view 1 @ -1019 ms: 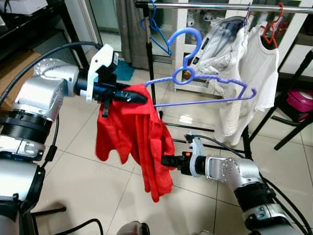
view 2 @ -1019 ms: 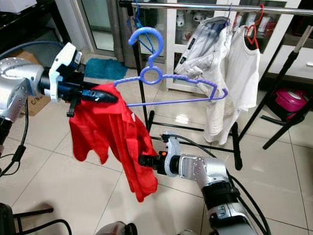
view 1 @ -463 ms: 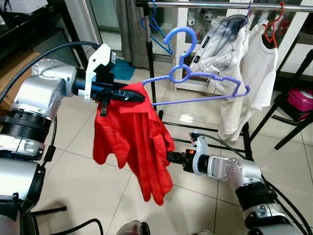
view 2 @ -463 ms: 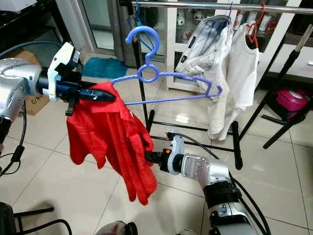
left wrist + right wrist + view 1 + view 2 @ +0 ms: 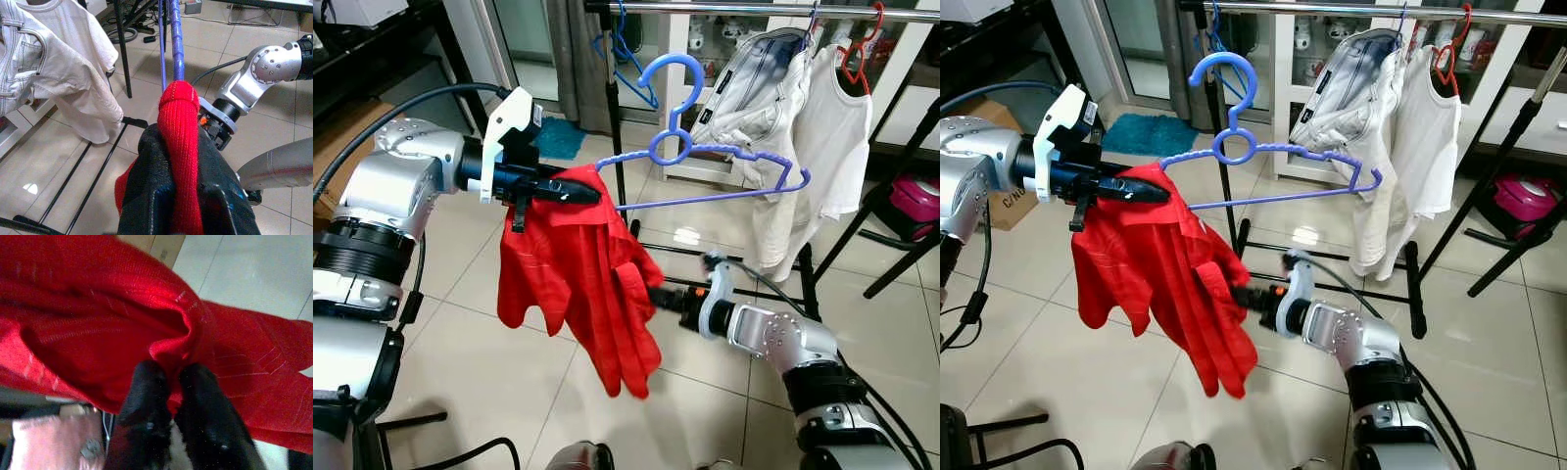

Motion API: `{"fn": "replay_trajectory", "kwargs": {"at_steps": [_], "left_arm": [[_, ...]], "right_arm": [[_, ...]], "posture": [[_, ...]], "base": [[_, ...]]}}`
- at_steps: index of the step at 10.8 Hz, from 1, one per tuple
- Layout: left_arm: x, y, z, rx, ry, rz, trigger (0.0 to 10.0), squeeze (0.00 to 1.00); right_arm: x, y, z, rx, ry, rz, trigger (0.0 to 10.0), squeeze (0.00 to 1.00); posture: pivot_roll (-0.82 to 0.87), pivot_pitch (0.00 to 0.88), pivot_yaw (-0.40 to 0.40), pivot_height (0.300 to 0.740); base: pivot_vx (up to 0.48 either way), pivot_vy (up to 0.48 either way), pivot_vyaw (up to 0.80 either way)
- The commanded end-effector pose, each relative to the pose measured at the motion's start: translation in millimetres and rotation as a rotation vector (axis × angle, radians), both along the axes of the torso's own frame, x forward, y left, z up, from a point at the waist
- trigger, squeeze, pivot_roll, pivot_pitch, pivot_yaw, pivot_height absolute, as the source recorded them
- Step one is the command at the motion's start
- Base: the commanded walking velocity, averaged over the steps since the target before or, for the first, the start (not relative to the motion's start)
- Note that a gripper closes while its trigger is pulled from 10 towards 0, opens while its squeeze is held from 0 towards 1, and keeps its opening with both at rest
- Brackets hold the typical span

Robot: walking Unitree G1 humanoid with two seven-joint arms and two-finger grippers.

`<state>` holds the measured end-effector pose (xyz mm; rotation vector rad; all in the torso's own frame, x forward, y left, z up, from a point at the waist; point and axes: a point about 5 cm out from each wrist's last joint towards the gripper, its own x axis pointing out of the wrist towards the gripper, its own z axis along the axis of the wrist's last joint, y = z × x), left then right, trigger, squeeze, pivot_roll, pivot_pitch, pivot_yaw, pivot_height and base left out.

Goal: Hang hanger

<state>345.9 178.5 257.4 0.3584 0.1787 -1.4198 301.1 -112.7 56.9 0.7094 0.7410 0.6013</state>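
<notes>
Since a second ago the right hand [image 5: 651, 294] has shifted, dragging the red cloth's [image 5: 570, 274] hem along. It's pinching a fold there. Left hand [image 5: 582, 192] clamps cloth and hanger [image 5: 705, 162] end, mid-frame; hanger sticks out right, below the rail [image 5: 754, 9].

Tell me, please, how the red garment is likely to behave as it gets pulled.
Probably floppy: the red garment hangs in folds from the purple hanger. It likely bunches, as it does in the right gripper. Seemingly light, hanging from the left gripper.
</notes>
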Motion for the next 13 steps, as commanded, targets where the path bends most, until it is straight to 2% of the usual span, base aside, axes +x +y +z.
{"fn": "replay_trajectory", "kwargs": {"at_steps": [1,4,5,6,7,10,11,13], "left_arm": [[0.4,3.5,14,-0.021,-0.054,0.006,0.0,0.00],[-3.1,9.3,11,-0.025,-0.053,0.021,0.0,0.00],[-6.8,14.1,9,-0.012,-0.061,0.030,0.0,0.00],[-14.5,19.5,6,-0.001,-0.064,0.029,0.0,0.00],[-23.9,25.2,5,0.002,-0.064,0.034,0.0,0.00],[-34.9,31.1,0,0.002,-0.064,0.062,0.0,0.00],[-40.4,31.9,-2,-0.001,-0.069,0.077,0.0,0.00],[-45.0,33.0,-3,-0.017,-0.075,0.096,0.0,0.00]], "right_arm": [[4.5,-1.4,5,0.038,-0.003,-0.038,0.0,0.00],[7.8,-15.5,9,0.084,-0.006,-0.147,0.0,0.00],[9.6,-28.4,11,0.034,-0.039,-0.212,0.0,0.00],[11.7,-46.3,14,-0.056,-0.096,-0.272,0.0,0.00],[14.5,-67.8,23,-0.088,-0.135,-0.358,0.0,0.00],[9.1,-80.7,39,-0.069,-0.215,-0.375,0.0,0.00],[7.7,-88.9,47,-0.074,-0.280,-0.410,0.0,0.00],[0.0,-90.4,59,-0.064,-0.374,-0.364,0.0,0.00]], "posture": [[-0.03,0.077,0.109,0.740],[-0.02,0.080,0.104,0.740],[-0.02,0.079,0.100,0.740],[-0.02,0.075,0.100,0.740],[-0.02,0.072,0.098,0.740],[-0.01,0.052,0.091,0.740],[-0.01,0.043,0.096,0.740],[-0.01,0.033,0.093,0.740]], "base": [[0.000,0.000,0.00],[0.000,0.000,0.00],[0.000,0.000,0.00],[0.000,0.000,0.00],[0.000,0.000,0.00],[0.000,0.000,0.00],[0.000,0.000,0.00],[0.000,0.000,0.00]]}}
